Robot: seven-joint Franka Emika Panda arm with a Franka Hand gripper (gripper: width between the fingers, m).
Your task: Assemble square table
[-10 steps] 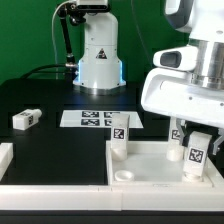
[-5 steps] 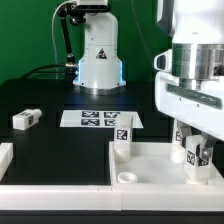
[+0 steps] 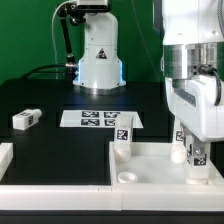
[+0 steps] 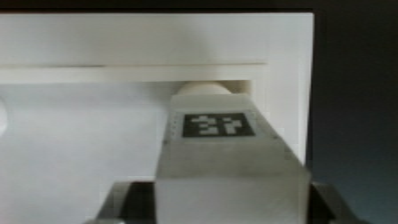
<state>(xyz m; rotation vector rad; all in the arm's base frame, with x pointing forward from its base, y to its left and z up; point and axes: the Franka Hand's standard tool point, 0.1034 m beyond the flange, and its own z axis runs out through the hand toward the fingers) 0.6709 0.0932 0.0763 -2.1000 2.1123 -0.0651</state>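
Pincer point(image 3: 196, 147) of mine straddled an upright leg block point(image 3: 197, 162) standing on the square tabletop point(image 3: 150, 163), at the counter's point(image 3: 60, 145) corner on the exterior view's right; whether I gripped it, I couldn't tell.

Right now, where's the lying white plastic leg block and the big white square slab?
lying white plastic leg block point(image 3: 25, 117): exterior view, its far left.
big white square slab point(image 3: 152, 164): exterior view, its lower right.

Black desk point(image 3: 50, 145) open between loose leg block point(image 3: 25, 118) and marker board point(image 3: 100, 119) — passable. Slab point(image 3: 150, 162) centre bare. Obstructions: upright legs point(image 3: 122, 140) at three corners, claw point(image 3: 197, 150) and arm point(image 3: 195, 60) over the exterior view's right corner.
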